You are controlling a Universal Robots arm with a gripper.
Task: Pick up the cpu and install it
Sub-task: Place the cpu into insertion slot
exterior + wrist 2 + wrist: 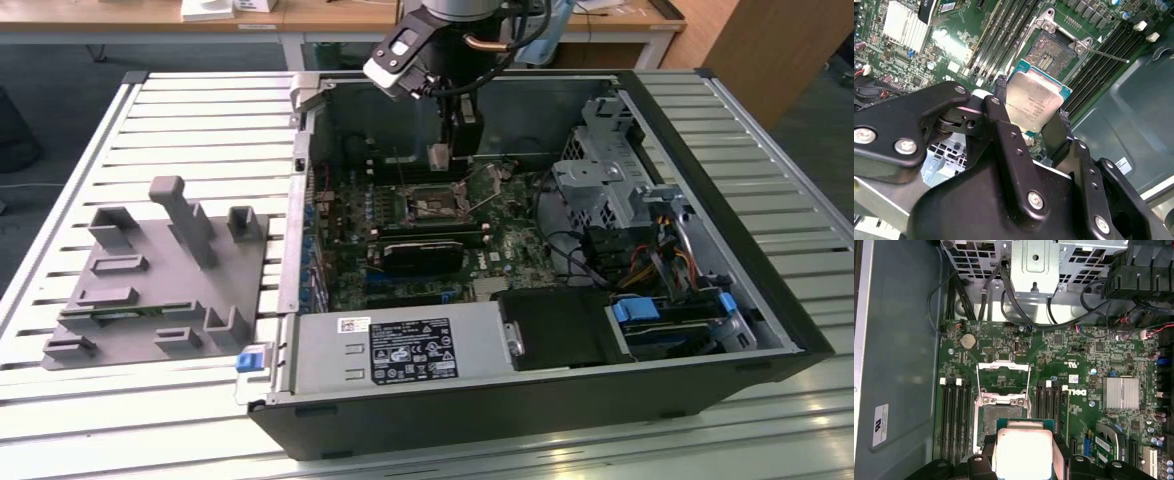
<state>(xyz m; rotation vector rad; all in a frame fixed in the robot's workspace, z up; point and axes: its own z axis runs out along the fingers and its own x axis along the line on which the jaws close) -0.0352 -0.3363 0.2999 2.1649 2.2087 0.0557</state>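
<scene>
Clamping cpu in jaws, just above open mobo socket

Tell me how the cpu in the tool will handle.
The cpu is a thin flat plate with a metal lid, so likely stiff and light. The tool grips only its two edges, so its smooth sides might slip or tilt. It hangs near the open socket; a drop would probably damage it.
</scene>
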